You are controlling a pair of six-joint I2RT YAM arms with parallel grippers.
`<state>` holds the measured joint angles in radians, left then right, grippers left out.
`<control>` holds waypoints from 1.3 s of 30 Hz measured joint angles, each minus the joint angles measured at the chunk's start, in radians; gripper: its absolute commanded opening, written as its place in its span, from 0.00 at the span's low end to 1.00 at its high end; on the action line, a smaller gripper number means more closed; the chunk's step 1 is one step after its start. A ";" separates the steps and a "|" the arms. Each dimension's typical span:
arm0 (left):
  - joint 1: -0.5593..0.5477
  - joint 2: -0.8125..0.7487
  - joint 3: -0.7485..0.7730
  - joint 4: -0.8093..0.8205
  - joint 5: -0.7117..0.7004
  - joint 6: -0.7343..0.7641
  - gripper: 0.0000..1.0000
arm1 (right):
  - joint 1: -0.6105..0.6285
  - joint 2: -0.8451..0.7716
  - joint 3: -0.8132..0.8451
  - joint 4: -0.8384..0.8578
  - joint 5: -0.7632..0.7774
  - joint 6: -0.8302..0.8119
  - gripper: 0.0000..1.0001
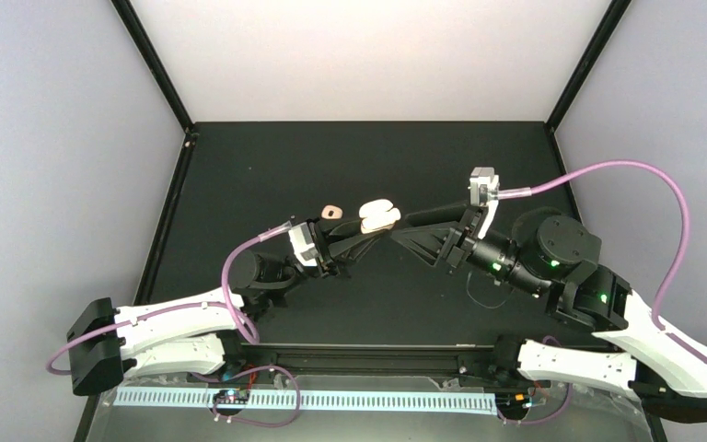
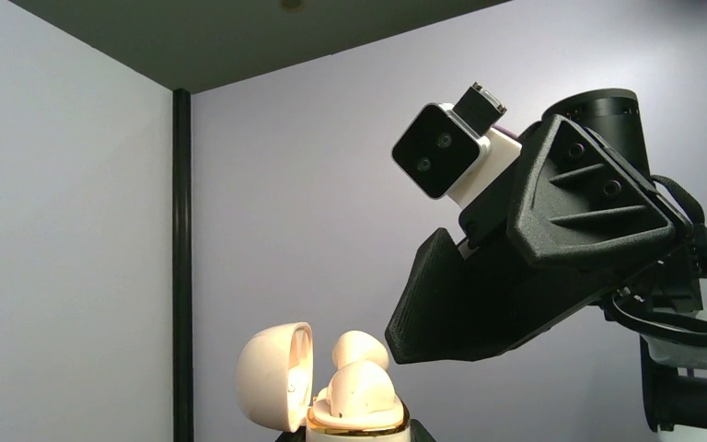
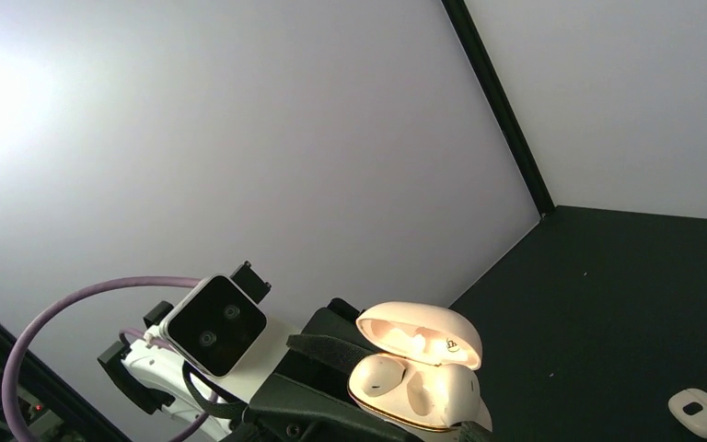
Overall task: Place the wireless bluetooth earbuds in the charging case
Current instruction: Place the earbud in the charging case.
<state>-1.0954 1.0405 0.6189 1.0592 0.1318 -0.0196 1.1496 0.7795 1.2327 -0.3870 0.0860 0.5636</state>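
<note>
Aloft, the open charging case [image 3: 451, 391] holds two earbuds [image 2: 361, 387].

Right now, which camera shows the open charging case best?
Right wrist: the charging case is nearly whole, lid raised, interior facing the lens. Left wrist crops its body, showing lid and earbud heads. Top external shows a small cream blob at the left claw.

A black desk [image 1: 359, 166] between pale walls [image 1: 55, 138] — on it lies a small pale oval object [image 1: 332, 210] with a dark spot.
</note>
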 measured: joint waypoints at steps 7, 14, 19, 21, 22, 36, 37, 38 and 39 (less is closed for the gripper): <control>0.000 0.000 0.000 -0.004 0.000 0.000 0.02 | 0.000 0.013 0.000 0.000 -0.004 0.000 0.56; 0.000 0.000 0.000 -0.004 0.000 0.000 0.01 | 0.000 0.017 0.000 0.004 -0.008 0.000 0.56; 0.000 0.000 0.000 -0.004 0.000 0.000 0.02 | 0.000 0.017 0.000 0.006 -0.018 0.000 0.56; 0.000 0.000 0.000 -0.004 0.000 0.000 0.02 | 0.000 0.017 0.000 0.006 -0.022 0.000 0.56; 0.000 0.000 0.000 -0.004 0.000 0.000 0.01 | 0.000 0.017 0.000 0.006 -0.024 0.000 0.56; 0.000 -0.002 0.000 -0.005 0.001 -0.001 0.02 | 0.000 -0.004 0.006 -0.010 -0.008 -0.016 0.56; 0.000 -0.006 0.000 -0.007 0.001 -0.001 0.02 | 0.000 -0.006 0.012 -0.016 0.002 -0.019 0.56; 0.000 -0.010 0.000 -0.008 0.001 -0.002 0.01 | 0.000 -0.010 0.017 -0.019 0.010 -0.023 0.56; 0.000 -0.014 0.000 -0.010 0.001 -0.002 0.02 | 0.000 -0.012 0.021 -0.021 0.017 -0.024 0.56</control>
<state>-1.0954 1.0267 0.6186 1.0492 0.1326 -0.0219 1.1496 0.7677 1.2533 -0.4076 0.1028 0.5392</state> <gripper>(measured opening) 0.203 0.559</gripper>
